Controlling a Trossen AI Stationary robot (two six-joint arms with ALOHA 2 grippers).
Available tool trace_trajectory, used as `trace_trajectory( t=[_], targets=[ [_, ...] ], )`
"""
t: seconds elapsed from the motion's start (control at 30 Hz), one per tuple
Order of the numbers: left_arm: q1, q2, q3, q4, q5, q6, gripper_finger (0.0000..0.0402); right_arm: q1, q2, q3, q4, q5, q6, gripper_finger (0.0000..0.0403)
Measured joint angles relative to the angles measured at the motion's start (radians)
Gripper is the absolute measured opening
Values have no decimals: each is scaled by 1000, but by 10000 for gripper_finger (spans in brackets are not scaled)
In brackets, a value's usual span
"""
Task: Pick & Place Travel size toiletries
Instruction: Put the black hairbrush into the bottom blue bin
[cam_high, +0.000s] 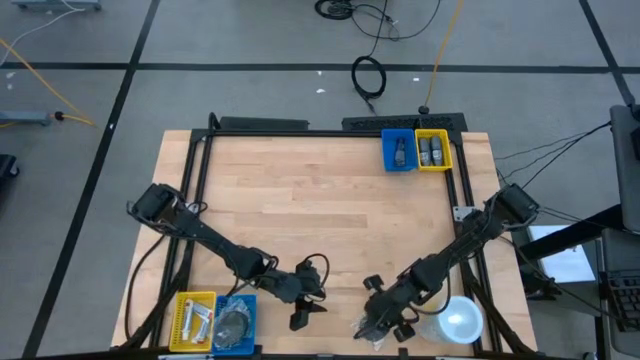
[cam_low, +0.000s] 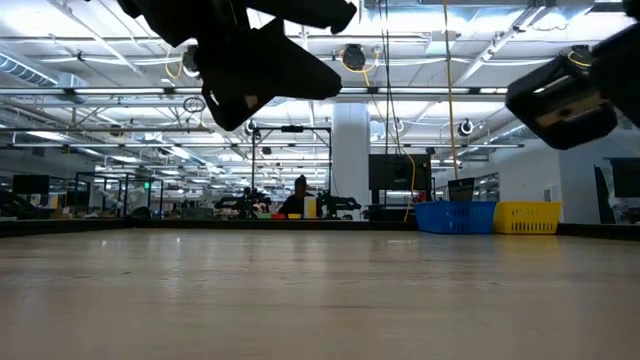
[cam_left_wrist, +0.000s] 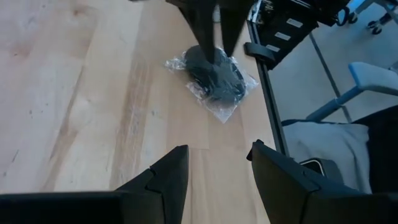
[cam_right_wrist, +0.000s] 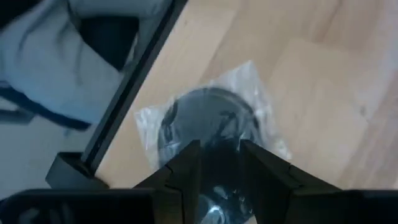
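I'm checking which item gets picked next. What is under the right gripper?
Under the right gripper lies a dark round disc in clear wrap on the table. The fingers cover its near part, so contact can't be confirmed.

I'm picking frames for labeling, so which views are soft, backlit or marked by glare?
Low view: ceiling lights are bright, so both arms hang as dark silhouettes; the tabletop shows a pale sheen. Right wrist view: soft throughout, the wrapped disc blurred, its clear wrap catching light. Left wrist view: sharper; the wrapped disc casts little shadow. High view: evenly lit, no strong glare.
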Motion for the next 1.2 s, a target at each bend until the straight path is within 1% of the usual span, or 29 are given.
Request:
trace_trajectory(
  t=[0.17,0.3,0.53,0.97,1.07,1.2],
  targets=[
    [-1,0,0,10,0,3,172,28,63,113,-130,4,-28,105],
    [-1,0,0,18,0,13,172,33,98,154,-197,30,-37,105],
    [-1,0,0,19,0,16,172,29,99,159,-262,88,-34,105],
    [-1,0,0,20,-1,24,172,-11,100,158,-303,89,-46,105],
    [-1,0,0,20,-1,24,172,-18,100,157,-302,89,-57,105],
    [-1,0,0,20,-2,24,172,-24,100,121,-266,82,-59,105]
  ],
)
